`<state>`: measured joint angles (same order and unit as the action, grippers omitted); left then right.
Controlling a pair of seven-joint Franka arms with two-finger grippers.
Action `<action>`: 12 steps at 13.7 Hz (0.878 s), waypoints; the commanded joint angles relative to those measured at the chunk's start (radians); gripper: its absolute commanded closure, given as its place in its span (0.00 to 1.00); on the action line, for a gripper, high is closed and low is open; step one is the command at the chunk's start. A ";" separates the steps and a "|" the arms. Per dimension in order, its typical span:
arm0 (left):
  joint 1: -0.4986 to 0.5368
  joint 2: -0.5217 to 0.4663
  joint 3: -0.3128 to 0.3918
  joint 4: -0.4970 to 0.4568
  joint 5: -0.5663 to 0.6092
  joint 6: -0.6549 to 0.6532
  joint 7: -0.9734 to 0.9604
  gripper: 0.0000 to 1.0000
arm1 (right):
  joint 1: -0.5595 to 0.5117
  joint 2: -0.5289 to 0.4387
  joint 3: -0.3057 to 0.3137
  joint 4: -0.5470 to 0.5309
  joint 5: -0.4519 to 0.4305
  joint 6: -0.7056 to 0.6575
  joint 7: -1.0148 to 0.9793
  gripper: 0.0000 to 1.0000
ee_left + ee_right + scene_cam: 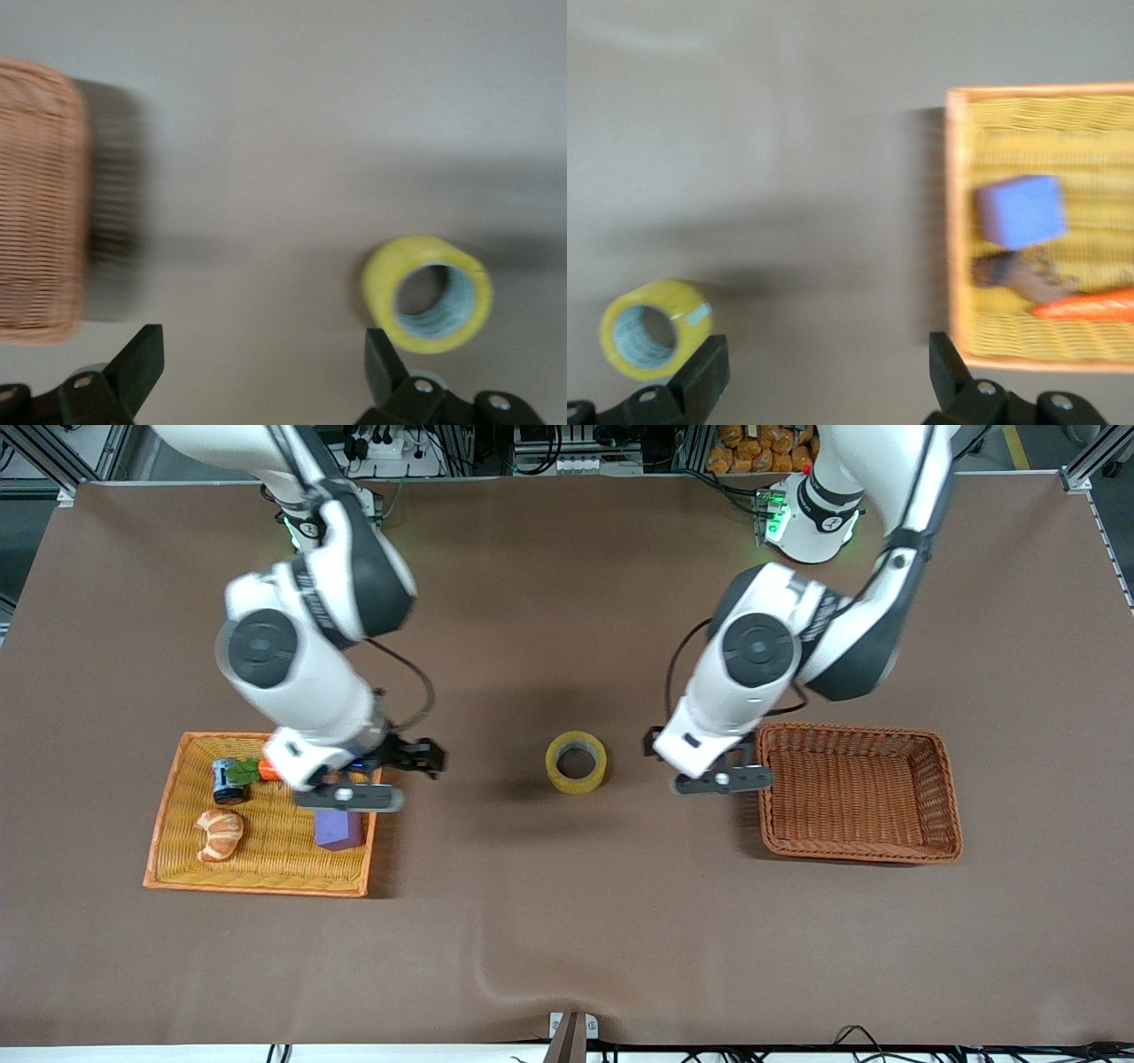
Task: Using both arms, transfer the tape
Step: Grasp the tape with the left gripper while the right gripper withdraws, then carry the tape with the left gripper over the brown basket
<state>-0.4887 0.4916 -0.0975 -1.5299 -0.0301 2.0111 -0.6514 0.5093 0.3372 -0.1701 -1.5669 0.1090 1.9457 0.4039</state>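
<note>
The tape (577, 762), a yellowish ring with a grey core, lies flat on the brown table between the two grippers. It also shows in the left wrist view (428, 293) and the right wrist view (656, 329). My right gripper (418, 755) is open and empty over the table, between the yellow tray and the tape; its jaws (828, 347) frame bare table. My left gripper (660, 746) is open and empty over the table, between the tape and the brown basket; its jaws (264, 341) frame bare table, one finger (383, 354) close to the tape.
A yellow wicker tray (168, 850) toward the right arm's end holds a croissant (220, 834), a purple cube (337, 831), a small can (230, 779) and a carrot (270, 769). An empty brown wicker basket (939, 779) stands toward the left arm's end.
</note>
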 commanded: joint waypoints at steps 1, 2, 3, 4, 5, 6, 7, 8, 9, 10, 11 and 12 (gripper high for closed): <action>-0.056 0.085 0.005 0.017 -0.062 0.101 -0.024 0.00 | -0.061 -0.211 0.004 -0.172 -0.022 -0.035 0.004 0.00; -0.073 0.114 0.005 0.017 -0.060 0.125 -0.039 0.00 | -0.098 -0.236 0.004 -0.168 -0.023 -0.085 -0.014 0.00; -0.089 0.145 0.005 0.017 -0.059 0.161 -0.060 0.00 | -0.129 -0.268 0.004 -0.168 -0.029 -0.112 -0.066 0.00; -0.111 0.169 0.005 0.017 -0.059 0.199 -0.079 0.00 | -0.156 -0.296 0.003 -0.167 -0.031 -0.138 -0.120 0.00; -0.120 0.195 0.005 0.017 -0.059 0.236 -0.097 0.00 | -0.191 -0.320 0.004 -0.167 -0.031 -0.168 -0.169 0.00; -0.126 0.217 0.005 0.017 -0.057 0.267 -0.106 0.00 | -0.218 -0.346 0.004 -0.167 -0.032 -0.197 -0.215 0.00; -0.134 0.237 0.007 0.016 -0.054 0.288 -0.108 0.00 | -0.235 -0.369 0.003 -0.167 -0.051 -0.235 -0.265 0.00; -0.134 0.252 0.007 0.014 -0.050 0.291 -0.108 0.00 | -0.242 -0.392 0.004 -0.167 -0.078 -0.263 -0.284 0.00; -0.134 0.257 0.007 0.011 -0.047 0.291 -0.106 0.11 | -0.242 -0.411 0.004 -0.167 -0.109 -0.278 -0.290 0.00; -0.134 0.259 0.007 0.007 -0.047 0.291 -0.105 0.30 | -0.242 -0.428 0.004 -0.165 -0.138 -0.301 -0.292 0.00; -0.133 0.259 0.007 0.002 -0.047 0.288 -0.103 0.59 | -0.242 -0.441 0.004 -0.160 -0.147 -0.323 -0.292 0.00; -0.131 0.260 0.007 0.001 -0.047 0.285 -0.103 0.90 | -0.245 -0.457 0.003 -0.154 -0.149 -0.341 -0.292 0.00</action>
<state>-0.6174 0.7549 -0.0961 -1.5296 -0.0705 2.2965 -0.7493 0.2732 -0.0669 -0.1800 -1.6965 -0.0081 1.6276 0.1214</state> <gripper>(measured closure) 0.308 0.000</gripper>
